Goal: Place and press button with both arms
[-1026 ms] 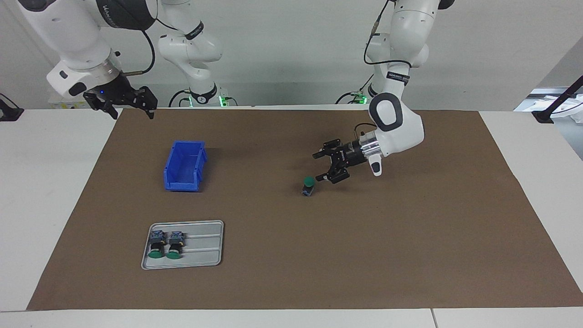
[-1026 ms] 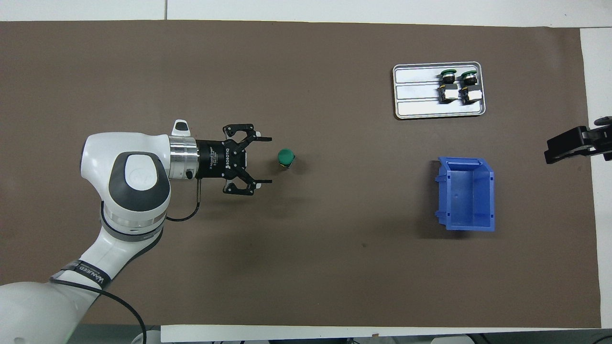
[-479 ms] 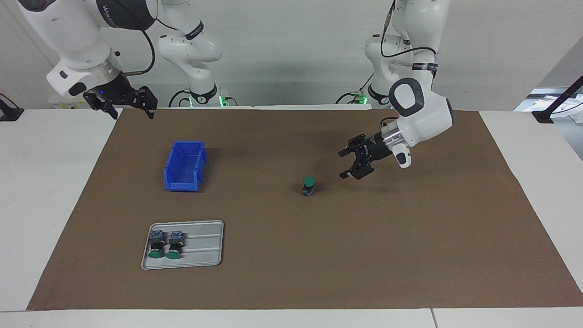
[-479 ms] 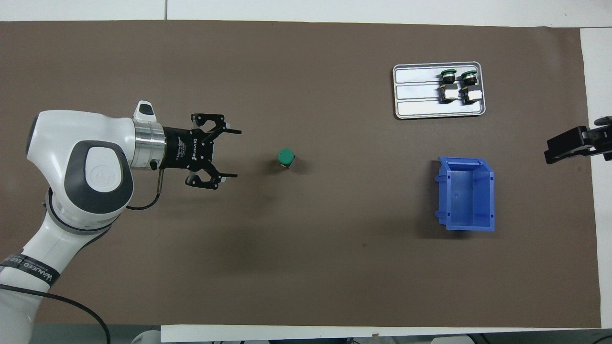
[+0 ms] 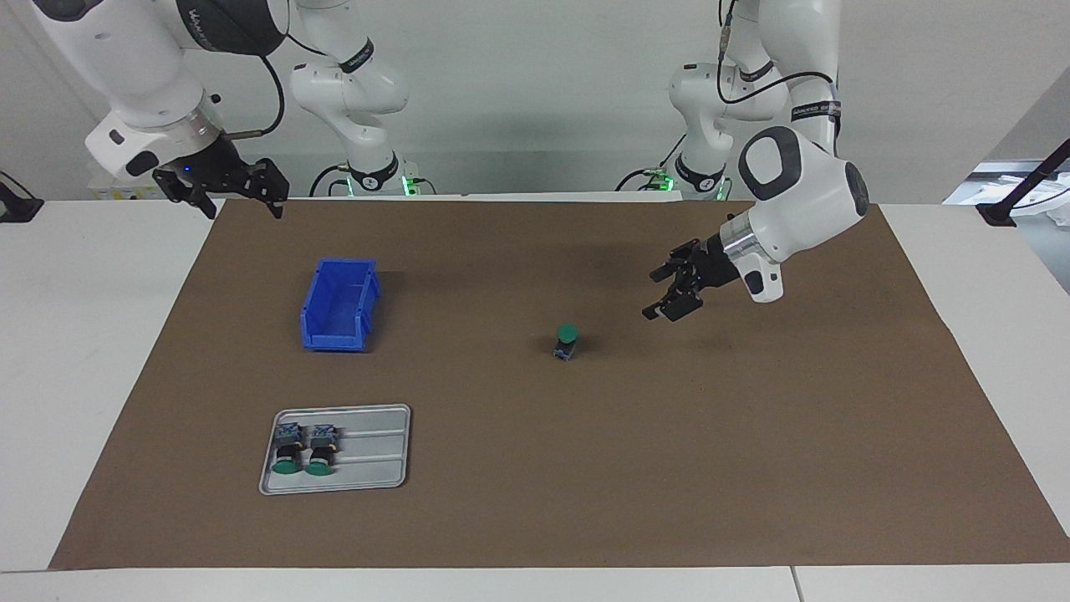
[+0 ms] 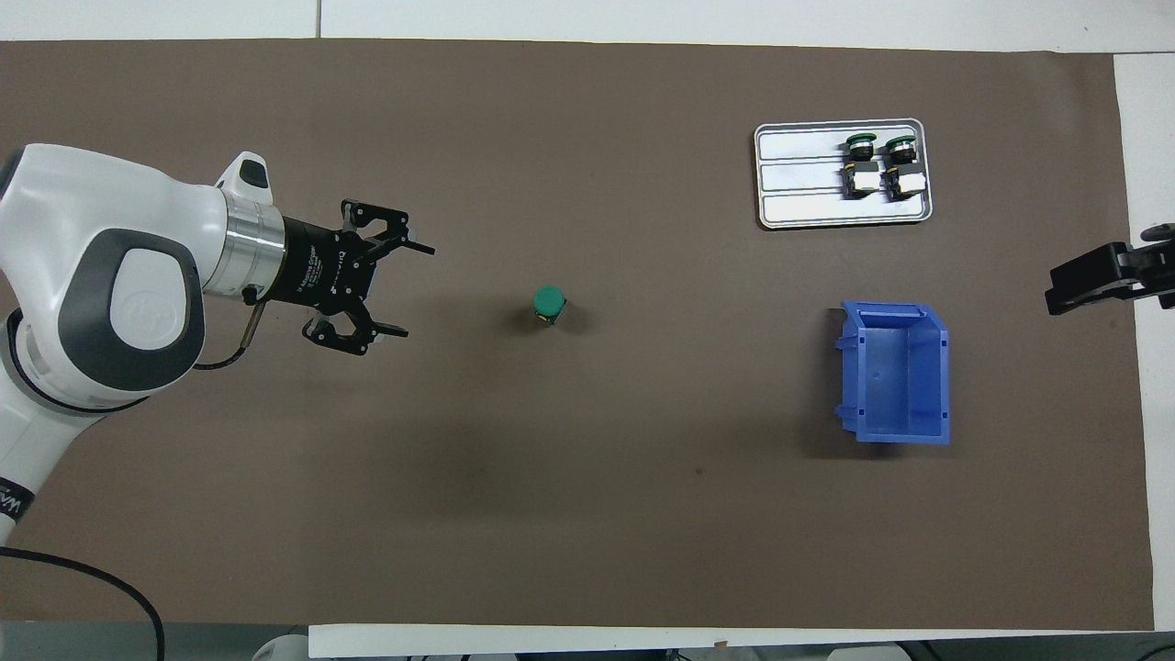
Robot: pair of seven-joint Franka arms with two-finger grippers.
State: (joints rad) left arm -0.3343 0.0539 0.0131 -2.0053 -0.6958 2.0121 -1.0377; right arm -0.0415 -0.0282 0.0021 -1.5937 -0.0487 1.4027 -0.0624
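While the brown mat [image 5: 535,502] lies flat, your left gripper [image 5: 664,294] hangs over it, jaws spread and empty, apart from the button [image 5: 567,342] standing upright mid-mat. Your right gripper [image 5: 238,201] waits at the mat's right edge, jaws apart, holding nothing.

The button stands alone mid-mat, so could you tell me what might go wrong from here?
1. The button is small and upright on a narrow base; an off-centre press could tip it.
2. The left gripper is open beside it; a low sweep could knock it.
3. The right gripper could clip the bin.
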